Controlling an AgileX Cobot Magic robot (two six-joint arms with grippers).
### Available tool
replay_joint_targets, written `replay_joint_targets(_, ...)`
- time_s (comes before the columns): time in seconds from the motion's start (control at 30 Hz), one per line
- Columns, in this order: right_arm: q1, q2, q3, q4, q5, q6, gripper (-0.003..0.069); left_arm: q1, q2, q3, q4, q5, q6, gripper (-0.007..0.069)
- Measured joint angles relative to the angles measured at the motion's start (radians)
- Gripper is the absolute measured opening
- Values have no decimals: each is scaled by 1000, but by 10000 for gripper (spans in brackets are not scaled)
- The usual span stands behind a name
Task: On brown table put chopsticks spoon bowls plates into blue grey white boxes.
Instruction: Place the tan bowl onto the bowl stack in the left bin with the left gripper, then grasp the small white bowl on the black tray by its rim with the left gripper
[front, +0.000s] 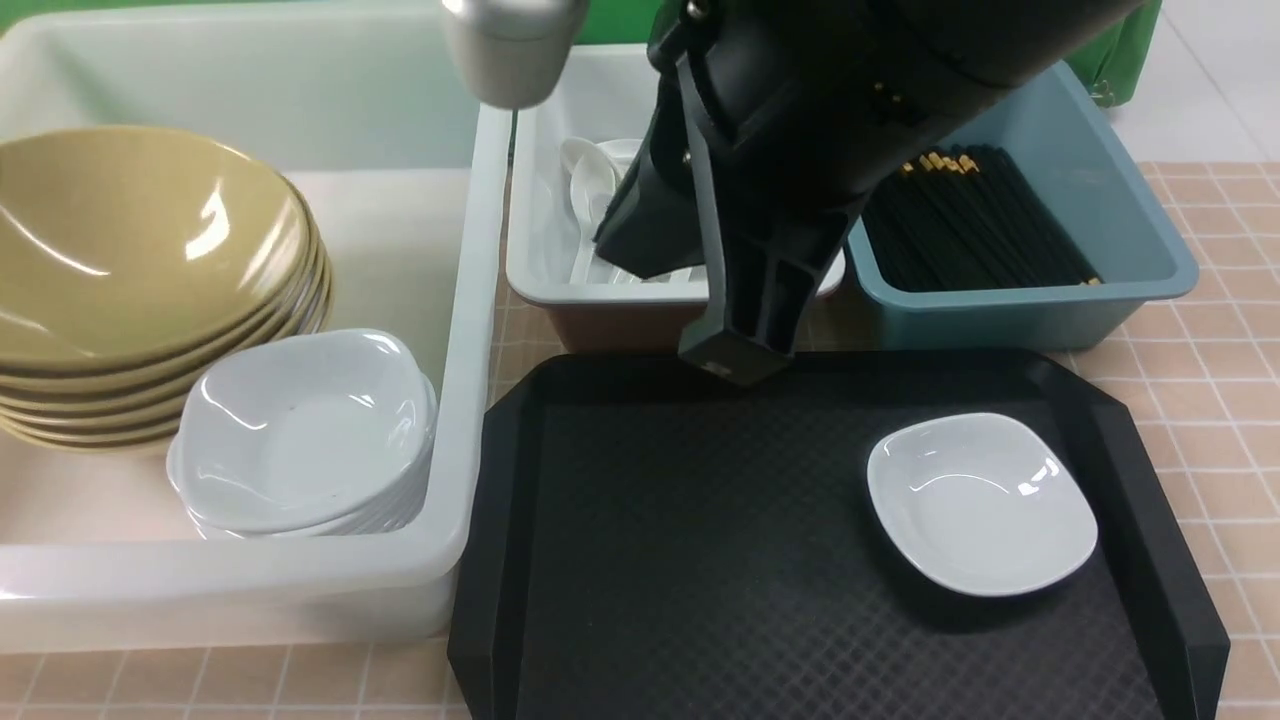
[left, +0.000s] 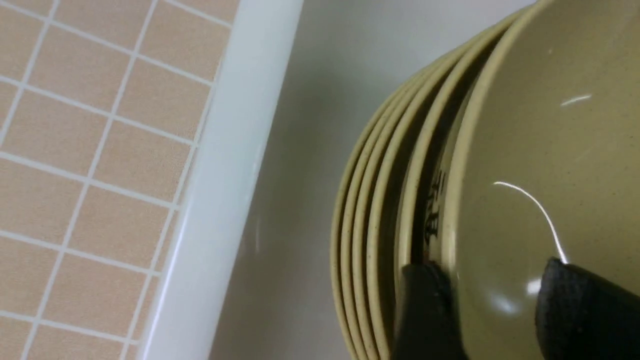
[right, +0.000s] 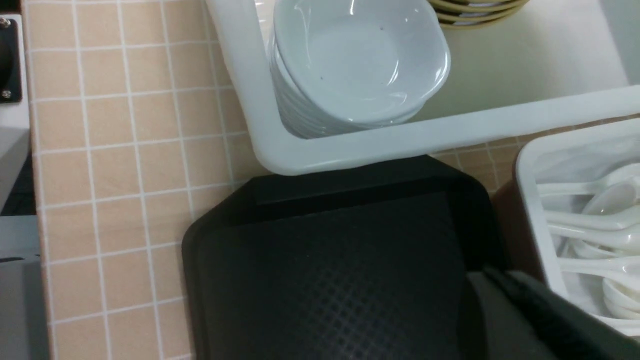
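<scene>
Stack of wide, glossy olive-yellow bowls (front: 140, 260) nested in the big translucent white plastic tub (front: 465, 420) on the front cam, small squarish white glossy plates (front: 300, 430) piled right beside them in the same tub. Makes sense: like with like, saves room. White soup spoons (front: 590, 185) in the light grey rectangular bin (front: 570, 290), long black gold-tipped chopsticks (front: 970, 230) in the teal-blue bin (front: 1020, 310). One lone white plate (front: 980, 505) not yet binned, sitting on the black textured tray (front: 700, 560) on the tan tiled table (front: 1200, 370). Right gripper (front: 735, 355) hanging over the tray's far edge, pinched closed on nothing.

Left wrist cam: left gripper (left: 490, 270) straddling the top bowl's rim, jaws parted, one finger outside, one inside, not squeezing. Looks like a drop-off onto the stack.

Right wrist cam: tray corner, tub corner with the plates, spoon bin close by. Not lined up with that last plate.
</scene>
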Motion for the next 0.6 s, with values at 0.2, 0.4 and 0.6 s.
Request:
replay_joint_targets(0.2, -12, 0, 0, -27, 31, 15, 47, -3, -74, -41, 35, 43, -40, 480)
replay_joint_targets(0.4, -136, -3, 56, -33, 31, 92, 48, -197, -215, -102, 15, 92, -88, 487)
replay_joint_targets(0.6, -283, -103, 259, -57, 11, 182, 48, -684, -184, -104, 64, 128, -92, 438)
